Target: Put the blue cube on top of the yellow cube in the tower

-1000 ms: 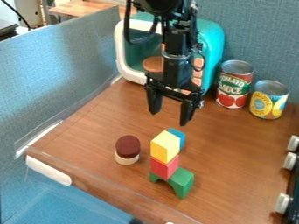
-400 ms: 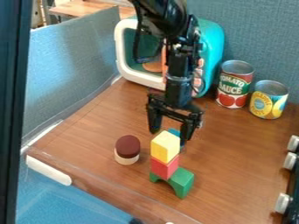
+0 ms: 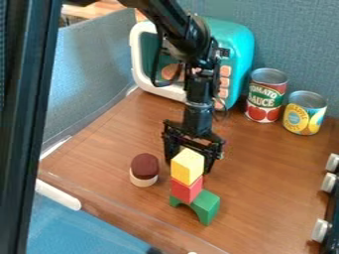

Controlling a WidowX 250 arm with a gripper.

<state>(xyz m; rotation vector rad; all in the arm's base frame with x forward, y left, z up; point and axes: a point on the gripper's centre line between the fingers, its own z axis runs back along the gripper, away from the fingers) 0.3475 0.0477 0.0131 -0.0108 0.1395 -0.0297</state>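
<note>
Low behind the block tower, the black gripper [image 3: 190, 161] stands open, one finger on either side of the yellow cube [image 3: 187, 166] as seen from the camera. That yellow cube tops the tower, resting on a red cube [image 3: 186, 190], with a green arch block [image 3: 206, 207] at the bottom. The blue cube is hidden behind the yellow cube and the gripper. Whether the fingers touch it cannot be told.
A brown-topped, cream-based round toy [image 3: 144, 170] stands left of the tower. Behind are a teal toy oven [image 3: 233, 47], a tomato sauce can [image 3: 266, 95] and a yellow-labelled can [image 3: 305, 113]. Stove knobs line the right edge.
The gripper has come down, to behind the yellow cube. The blue cube, visible earlier, is now covered from view. A dark upright post has entered at the left edge.
</note>
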